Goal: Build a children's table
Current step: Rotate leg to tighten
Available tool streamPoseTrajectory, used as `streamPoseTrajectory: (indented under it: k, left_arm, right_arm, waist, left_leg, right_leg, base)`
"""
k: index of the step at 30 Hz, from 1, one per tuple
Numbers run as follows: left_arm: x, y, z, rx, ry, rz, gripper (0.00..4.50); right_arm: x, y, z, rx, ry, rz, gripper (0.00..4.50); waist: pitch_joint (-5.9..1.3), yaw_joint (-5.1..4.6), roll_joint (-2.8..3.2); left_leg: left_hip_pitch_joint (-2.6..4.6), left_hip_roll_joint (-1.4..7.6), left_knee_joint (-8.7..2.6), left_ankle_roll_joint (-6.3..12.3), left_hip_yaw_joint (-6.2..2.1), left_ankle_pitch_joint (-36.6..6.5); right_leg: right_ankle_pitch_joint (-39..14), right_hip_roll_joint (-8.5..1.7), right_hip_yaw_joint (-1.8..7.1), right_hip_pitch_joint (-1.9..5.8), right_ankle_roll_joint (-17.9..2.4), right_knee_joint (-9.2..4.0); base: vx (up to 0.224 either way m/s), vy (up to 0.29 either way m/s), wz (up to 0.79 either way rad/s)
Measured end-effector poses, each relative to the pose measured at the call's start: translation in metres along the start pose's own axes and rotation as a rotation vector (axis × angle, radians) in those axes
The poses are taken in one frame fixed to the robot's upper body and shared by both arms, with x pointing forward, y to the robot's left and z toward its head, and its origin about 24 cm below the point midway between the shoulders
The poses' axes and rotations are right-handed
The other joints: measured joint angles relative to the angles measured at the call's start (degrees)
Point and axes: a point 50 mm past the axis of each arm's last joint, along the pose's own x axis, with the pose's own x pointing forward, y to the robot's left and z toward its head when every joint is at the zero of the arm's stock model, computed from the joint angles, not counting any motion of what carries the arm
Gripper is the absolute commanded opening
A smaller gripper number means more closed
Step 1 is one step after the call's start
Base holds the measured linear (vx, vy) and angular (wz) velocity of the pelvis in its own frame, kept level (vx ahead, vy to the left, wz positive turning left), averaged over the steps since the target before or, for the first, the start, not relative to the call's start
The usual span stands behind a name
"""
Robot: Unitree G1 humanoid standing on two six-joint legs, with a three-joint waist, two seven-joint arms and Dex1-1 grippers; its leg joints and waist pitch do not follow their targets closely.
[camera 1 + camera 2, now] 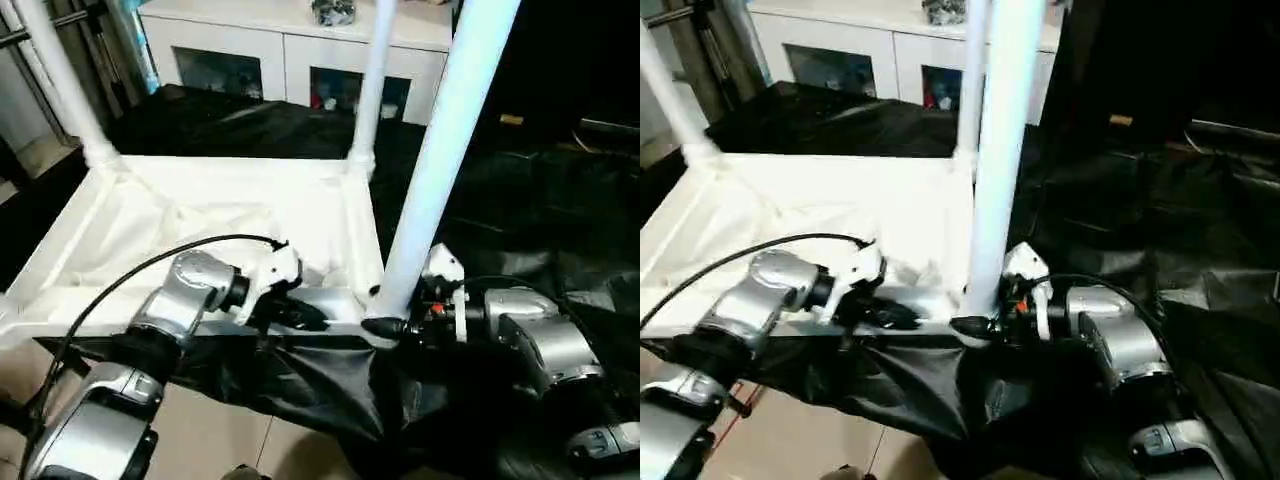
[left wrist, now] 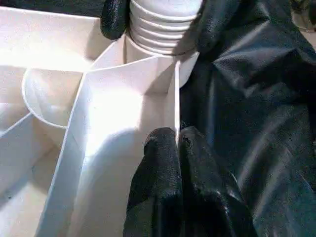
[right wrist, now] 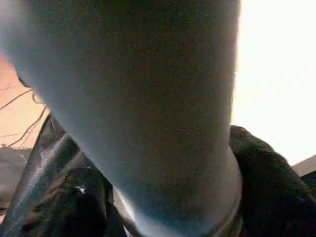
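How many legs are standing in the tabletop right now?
3: one at the far left corner, one at the far right corner, one at the near right corner. The near left corner is out of view.

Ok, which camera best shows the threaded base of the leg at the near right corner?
The left wrist view: the leg's ribbed base sits at the corner socket between black fingers. The head views show the leg from above; the right wrist view shows its smooth shaft.

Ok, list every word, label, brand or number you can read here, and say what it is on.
None can be read.
Tabletop and the legs: plain white, no print.
Cabinet: items behind its glass doors are too blurred to read.
Right pincer: small red marks on its wrist, no legible text.
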Motion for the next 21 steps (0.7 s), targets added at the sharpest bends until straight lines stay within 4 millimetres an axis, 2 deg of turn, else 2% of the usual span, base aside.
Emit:
streamPoseTrajectory:
  k: [2,6,11,15,20,21]
  left_arm:
    - [0.000,0.000,0.000,0.000,-0.001,0.000,0.00]
    - [0.005,0.002,0.000,-0.008,-0.011,0.037,0.00]
    - [0.011,0.013,0.003,-0.047,-0.023,0.195,0.00]
    - [0.028,0.025,0.011,-0.087,-0.033,0.343,0.00]
    - [0.043,0.029,0.018,-0.111,-0.042,0.431,0.00]
    - [0.045,0.029,0.019,-0.111,-0.042,0.437,0.00]
  right_arm:
    - [0.000,0.001,0.000,0.001,0.001,0.001,2.92]
    - [0.002,0.000,-0.003,0.012,-0.020,-0.050,2.84]
    - [0.015,-0.016,-0.001,0.055,-0.080,-0.312,2.81]
    - [0.031,-0.035,0.005,0.135,-0.125,-0.591,2.79]
    - [0.040,-0.044,0.008,0.171,-0.140,-0.778,2.78]
    - [0.040,-0.044,0.008,0.170,-0.147,-0.790,3.11]
  waist:
    - [0.00,0.03,0.00]
    - [-0.01,0.36,-0.01]
    - [-0.04,-0.73,-0.10]
    - [-0.09,-2.05,-0.22]
    - [-0.16,-2.25,-0.21]
    - [-0.17,-2.21,-0.22]
  left_leg:
    - [-0.01,0.00,-0.01,0.00,0.00,0.0]
    - [0.02,0.00,0.02,0.00,0.00,0.0]
    - [0.17,0.01,0.24,-0.07,-0.01,0.1]
    - [0.18,-0.01,0.38,-0.08,-0.02,0.1]
    - [0.28,-0.03,0.33,-0.08,-0.04,0.1]
    - [0.29,-0.03,0.32,-0.08,-0.04,0.1]
  right_leg:
    - [0.0,0.00,0.00,-0.01,0.0,0.00]
    - [0.0,0.00,0.00,0.02,0.0,0.03]
    - [-0.1,0.00,0.04,0.12,0.3,0.04]
    - [-0.1,-0.03,0.05,0.12,0.3,0.03]
    - [-0.1,-0.03,0.06,0.25,0.3,0.02]
    - [-0.1,-0.03,0.06,0.26,0.3,0.02]
  base:
    - [0.000,0.000,0.00]
    - [0.000,0.000,0.00]
    - [0.000,0.000,0.00]
    - [0.000,0.000,0.00]
    - [0.000,0.000,0.00]
    - [0.000,0.000,0.00]
